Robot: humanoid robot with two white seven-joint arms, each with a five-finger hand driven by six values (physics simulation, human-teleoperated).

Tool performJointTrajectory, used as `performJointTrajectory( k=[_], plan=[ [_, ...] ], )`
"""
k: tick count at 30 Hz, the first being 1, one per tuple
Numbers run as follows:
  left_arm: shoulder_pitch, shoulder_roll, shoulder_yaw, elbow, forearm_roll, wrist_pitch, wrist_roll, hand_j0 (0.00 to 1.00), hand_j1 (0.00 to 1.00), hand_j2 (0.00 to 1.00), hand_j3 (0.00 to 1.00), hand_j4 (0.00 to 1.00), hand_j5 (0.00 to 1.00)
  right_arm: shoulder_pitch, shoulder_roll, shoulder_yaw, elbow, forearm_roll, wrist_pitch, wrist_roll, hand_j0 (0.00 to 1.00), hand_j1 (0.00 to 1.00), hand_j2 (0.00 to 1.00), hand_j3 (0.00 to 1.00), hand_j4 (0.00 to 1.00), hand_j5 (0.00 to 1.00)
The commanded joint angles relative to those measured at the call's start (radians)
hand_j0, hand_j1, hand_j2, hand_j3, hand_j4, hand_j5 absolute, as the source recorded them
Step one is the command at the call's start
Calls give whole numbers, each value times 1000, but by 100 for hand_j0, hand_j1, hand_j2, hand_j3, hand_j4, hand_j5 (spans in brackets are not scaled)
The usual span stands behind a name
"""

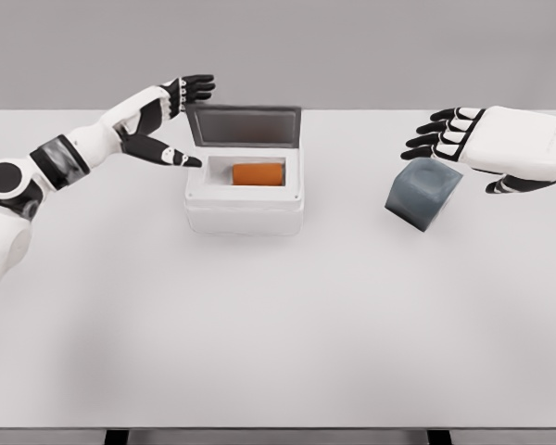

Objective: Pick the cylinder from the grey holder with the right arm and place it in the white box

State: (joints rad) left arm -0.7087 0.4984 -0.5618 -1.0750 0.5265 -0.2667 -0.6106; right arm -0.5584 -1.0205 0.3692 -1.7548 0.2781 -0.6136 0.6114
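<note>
White desk, plain grey wall behind. White box, far centre, grey lid raised; orange cylinder lying inside. Grey holder, far right, tilted on one edge. Right hand above the holder, fingers spread, grasping nothing. Left hand beside the lid, fingers extended, likewise released.

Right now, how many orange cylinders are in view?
1. The orange cylinder lies on its side inside the white box. The grey holder's interior is hidden, so another cannot be ruled out.
</note>
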Motion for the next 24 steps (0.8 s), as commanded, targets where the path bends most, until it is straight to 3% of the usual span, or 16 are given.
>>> performJointTrajectory(
  k=[1,4,7,9,13,15,24],
  plan=[
    [0,11,2,-20,15,0,0,100,100,100,100,100,100,0,-1,-1,0,-5,3,-1,100,100,100,100,100,100],
    [5,40,2,-40,40,0,0,100,100,100,100,100,100,2,-9,-1,0,-5,3,-1,100,100,100,100,100,100],
    [44,196,2,-161,168,1,0,100,100,100,100,100,100,2,-10,-1,0,-5,3,-1,100,100,100,100,100,100],
    [90,376,5,-284,286,0,0,100,100,100,100,100,100,2,-12,-1,0,-7,3,-1,100,100,100,100,100,100],
    [163,566,14,-404,375,-31,0,100,100,100,100,100,100,2,-13,-1,0,-7,3,-1,100,100,100,100,100,100],
    [204,605,14,-405,372,-135,0,100,100,100,100,100,100,3,-16,-1,0,-7,3,-1,100,100,100,100,100,100],
    [268,628,5,-419,362,-137,0,100,100,100,100,100,100,20,-15,-19,0,-7,3,-1,100,100,100,100,100,100]
  ],
)
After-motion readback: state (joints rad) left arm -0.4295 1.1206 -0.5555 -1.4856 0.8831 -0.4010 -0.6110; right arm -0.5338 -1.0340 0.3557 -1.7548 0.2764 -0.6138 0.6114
